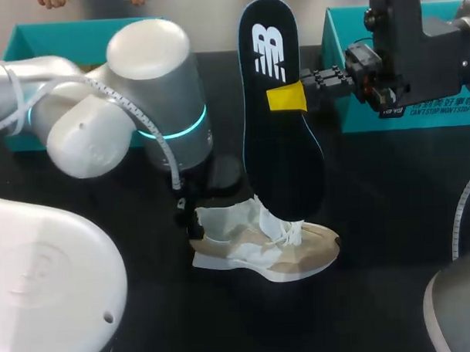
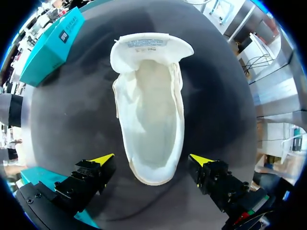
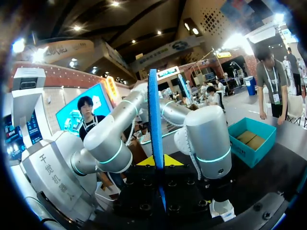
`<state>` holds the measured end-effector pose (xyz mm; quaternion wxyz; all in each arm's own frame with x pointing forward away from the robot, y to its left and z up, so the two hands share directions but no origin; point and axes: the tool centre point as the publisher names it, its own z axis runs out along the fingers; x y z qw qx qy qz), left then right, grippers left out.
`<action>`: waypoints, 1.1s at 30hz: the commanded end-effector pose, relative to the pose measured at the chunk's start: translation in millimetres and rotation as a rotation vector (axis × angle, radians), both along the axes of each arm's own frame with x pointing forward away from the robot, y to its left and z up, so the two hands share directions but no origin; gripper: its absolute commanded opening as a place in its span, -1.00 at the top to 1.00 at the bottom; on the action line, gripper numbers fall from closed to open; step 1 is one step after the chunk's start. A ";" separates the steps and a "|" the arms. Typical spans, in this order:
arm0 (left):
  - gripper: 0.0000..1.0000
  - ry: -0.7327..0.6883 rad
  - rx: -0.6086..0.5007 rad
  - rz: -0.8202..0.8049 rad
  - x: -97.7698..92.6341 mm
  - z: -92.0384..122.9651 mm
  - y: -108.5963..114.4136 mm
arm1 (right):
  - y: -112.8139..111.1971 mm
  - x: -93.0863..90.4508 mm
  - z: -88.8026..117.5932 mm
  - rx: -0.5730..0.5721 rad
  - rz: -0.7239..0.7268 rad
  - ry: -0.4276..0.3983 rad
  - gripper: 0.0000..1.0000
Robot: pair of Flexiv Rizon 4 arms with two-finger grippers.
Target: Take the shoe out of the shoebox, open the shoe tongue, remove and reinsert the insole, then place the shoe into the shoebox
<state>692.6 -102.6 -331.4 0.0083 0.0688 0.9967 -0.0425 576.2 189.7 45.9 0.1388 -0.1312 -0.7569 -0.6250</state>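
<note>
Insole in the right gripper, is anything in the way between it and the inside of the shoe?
Nothing visible. The opening of the shoe is empty, its tongue folded back. The left gripper is open, one finger on each side of the heel, not across the opening. The insole hangs upright in the right gripper.

Table (image 1: pixel 391 209): black, matte top, spanning the head view from side to side.
Surface: plain and even, one dark colour throughout.
Light: a soft grey sheen lies across the top in the left wrist view.
</note>
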 end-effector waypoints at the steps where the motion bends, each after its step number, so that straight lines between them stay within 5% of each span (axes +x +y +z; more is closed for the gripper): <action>1: -1.00 -0.007 0.036 0.005 4.0 14.7 -10.5 | 5.2 2.9 1.0 -0.004 0.003 0.002 1.00; 14: -1.00 -0.028 0.038 0.004 17.2 -6.0 -59.4 | 5.2 2.9 1.0 -0.004 0.003 0.002 1.00; 33: -1.00 0.008 0.028 0.065 40.1 -47.7 -69.1 | 5.2 2.9 1.0 -0.004 0.003 0.002 1.00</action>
